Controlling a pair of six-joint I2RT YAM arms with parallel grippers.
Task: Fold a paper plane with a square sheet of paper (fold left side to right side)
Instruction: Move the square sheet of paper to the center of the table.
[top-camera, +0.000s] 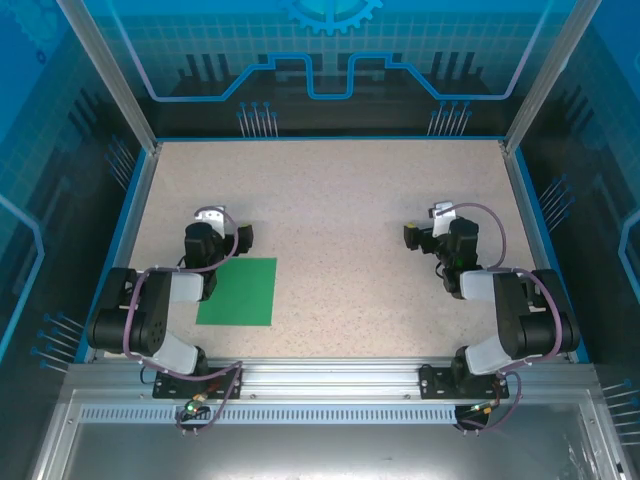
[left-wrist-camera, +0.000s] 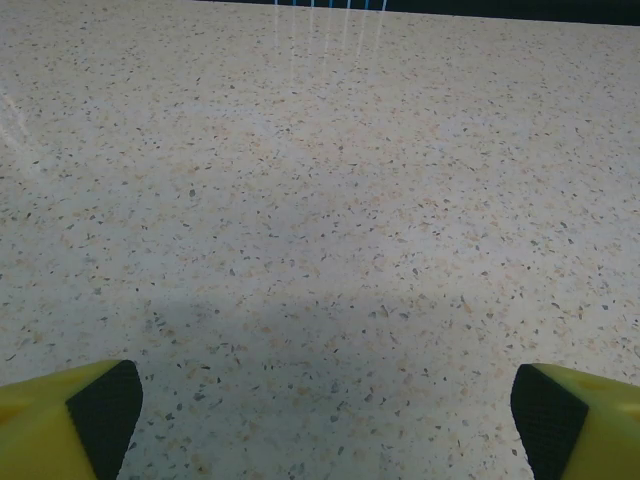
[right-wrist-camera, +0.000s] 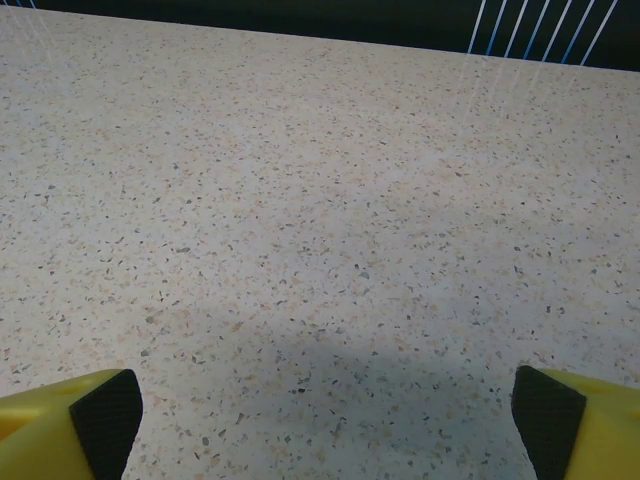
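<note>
1. Now the bright green square sheet of paper lies flat on the speckled counter.
2. Left hand just beyond it, right hand well to its right; both spread apart, empty.
3. A pinch may slide it, skewing the fold.

The square sheet of paper is showing a plain, bright green with no print on it. The tabletop is showing pale beige, speckled all over with small dark and tan flecks. The left gripper and the right gripper are both showing yellow fingers faced with black pads. The arms are showing black and light grey. The enclosure walls are glowing blue, carrying lighter blue circuit-like lines.
</note>
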